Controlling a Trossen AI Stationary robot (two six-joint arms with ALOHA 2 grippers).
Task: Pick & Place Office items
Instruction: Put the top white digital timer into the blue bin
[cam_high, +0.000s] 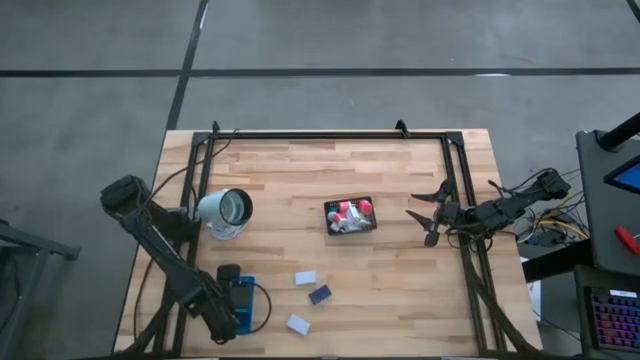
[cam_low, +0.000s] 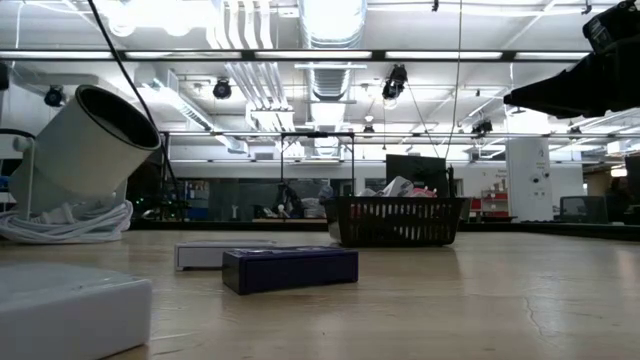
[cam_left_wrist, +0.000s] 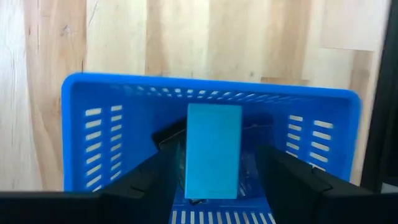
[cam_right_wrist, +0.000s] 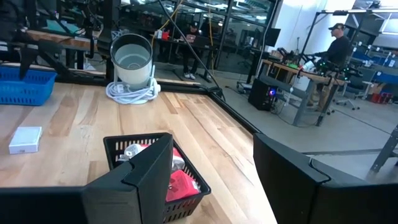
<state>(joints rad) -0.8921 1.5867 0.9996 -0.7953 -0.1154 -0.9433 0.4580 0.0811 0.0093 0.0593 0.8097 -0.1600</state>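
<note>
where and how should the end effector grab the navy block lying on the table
The navy block lies flat on the table, clear of the white blocks on either side. Probably best from straight above, fingers closing across its two long sides, the narrower span.

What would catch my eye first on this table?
Probably the black mesh basket near the table's middle, piled with red and white bits. Next, the bright blue tray at the front left, where the left gripper hovers over a teal block, and three small blocks loose between them.
</note>
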